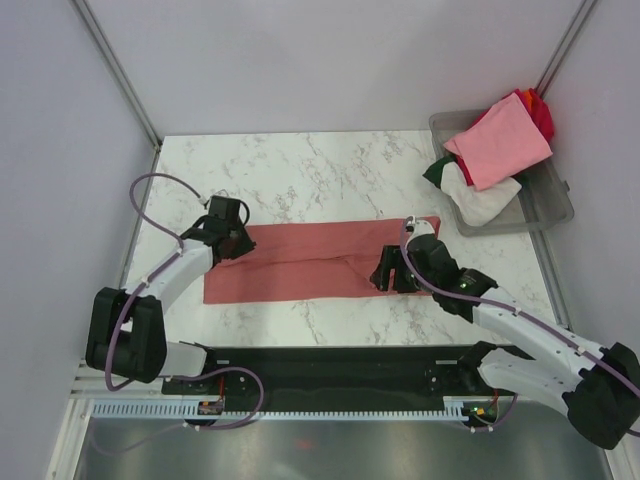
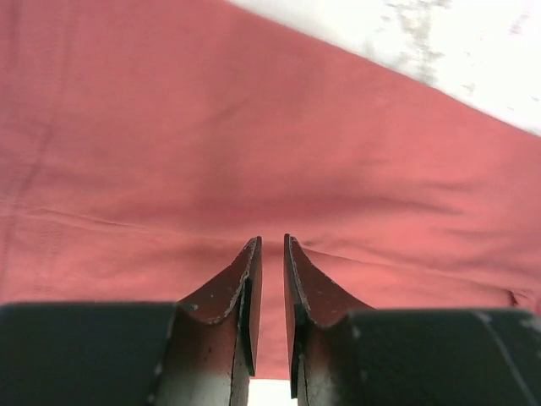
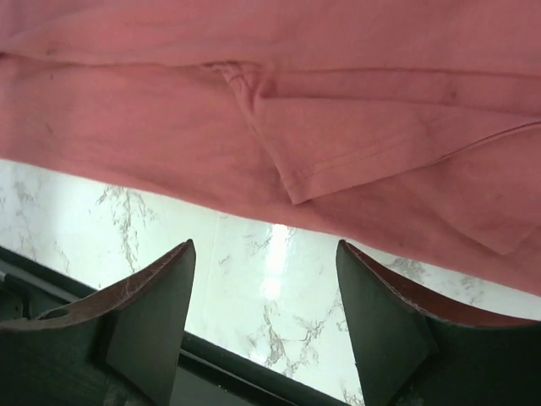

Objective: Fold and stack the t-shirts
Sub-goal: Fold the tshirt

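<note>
Brick-red t-shirt: lies flat on the desk, folded into one long strip that runs left to right across the middle. Its right end reaches towards the tub.
Strip, close up: in the right wrist view a short sleeve is folded over the body of the shirt, its stitched hem showing. The near edge of the cloth runs slantwise over the marble.
Left fingers: raised above the left end of the strip, over the cloth. In the left wrist view they stand almost together with only a thin slit between them, and their tips are in line with a crease in the red fabric. No layer is nipped between the tips.
Right fingers: at the near edge of the strip, towards its right end. They are spread wide over bare marble just short of the cloth, with nothing between them.
Tub: clear grey plastic, at the far right corner of the desk, well apart from both arms.
Other t-shirts: heaped in the tub. A pink t-shirt is on top, a white t-shirt is under it at the near side, a bright red t-shirt peeks out behind, and a dark green t-shirt shows at the left rim.
</note>
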`<state>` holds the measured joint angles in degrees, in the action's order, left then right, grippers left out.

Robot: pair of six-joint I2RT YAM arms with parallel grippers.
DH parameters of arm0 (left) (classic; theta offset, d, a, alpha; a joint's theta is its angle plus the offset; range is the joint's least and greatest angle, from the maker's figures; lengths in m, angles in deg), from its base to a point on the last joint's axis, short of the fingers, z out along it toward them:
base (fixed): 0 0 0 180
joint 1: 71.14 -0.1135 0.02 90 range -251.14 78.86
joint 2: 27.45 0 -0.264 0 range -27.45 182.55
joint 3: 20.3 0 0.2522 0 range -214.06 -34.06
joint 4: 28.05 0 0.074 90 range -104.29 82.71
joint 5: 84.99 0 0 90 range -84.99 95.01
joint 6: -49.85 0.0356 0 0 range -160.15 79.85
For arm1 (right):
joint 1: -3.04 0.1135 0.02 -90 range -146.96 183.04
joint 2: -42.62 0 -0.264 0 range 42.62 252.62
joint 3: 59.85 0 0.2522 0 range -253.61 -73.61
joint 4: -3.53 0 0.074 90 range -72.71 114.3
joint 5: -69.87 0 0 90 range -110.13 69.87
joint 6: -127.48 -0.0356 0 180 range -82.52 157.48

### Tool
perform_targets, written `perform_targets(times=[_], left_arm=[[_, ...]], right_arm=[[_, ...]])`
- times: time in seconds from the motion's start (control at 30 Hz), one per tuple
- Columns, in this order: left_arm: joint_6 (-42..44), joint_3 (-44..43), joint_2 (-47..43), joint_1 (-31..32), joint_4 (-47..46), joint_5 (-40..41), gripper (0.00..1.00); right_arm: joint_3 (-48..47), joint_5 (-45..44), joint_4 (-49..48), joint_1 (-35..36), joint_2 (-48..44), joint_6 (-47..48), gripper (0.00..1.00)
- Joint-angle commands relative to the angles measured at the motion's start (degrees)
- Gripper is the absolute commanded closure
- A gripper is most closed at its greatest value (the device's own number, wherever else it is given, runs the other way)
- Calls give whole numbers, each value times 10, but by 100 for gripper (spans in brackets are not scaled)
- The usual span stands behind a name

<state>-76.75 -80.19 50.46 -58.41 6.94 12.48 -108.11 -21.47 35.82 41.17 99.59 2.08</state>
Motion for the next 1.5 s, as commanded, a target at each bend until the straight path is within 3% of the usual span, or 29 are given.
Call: perform_targets(times=[0.0,0.1,0.27,0.33,0.5,0.67,0.8,0.93,1.47], left_arm=[[-17,-45,-10,46,2,24,77],[-14,-72,1,79,4,6,76],[4,-115,36,156,14,-32,72],[-21,-122,44,185,15,-44,66],[-86,-143,83,285,10,-46,64],[-127,-176,123,358,-29,-38,50],[-133,-224,189,389,-38,-58,49],[-151,-260,256,402,-40,-72,55],[-177,-301,344,435,-62,-68,56]], right_arm=[[-65,-93,44,-2,13,17,25],[-122,-144,57,-19,81,52,28],[-180,-158,58,-104,173,67,32],[-177,-150,52,-144,178,57,33],[-153,-136,39,-203,168,31,36],[-99,-87,13,-258,140,26,41],[-54,-46,-14,-293,125,24,43],[-22,-37,-31,-305,100,22,45],[8,-41,-31,-308,32,36,45]])
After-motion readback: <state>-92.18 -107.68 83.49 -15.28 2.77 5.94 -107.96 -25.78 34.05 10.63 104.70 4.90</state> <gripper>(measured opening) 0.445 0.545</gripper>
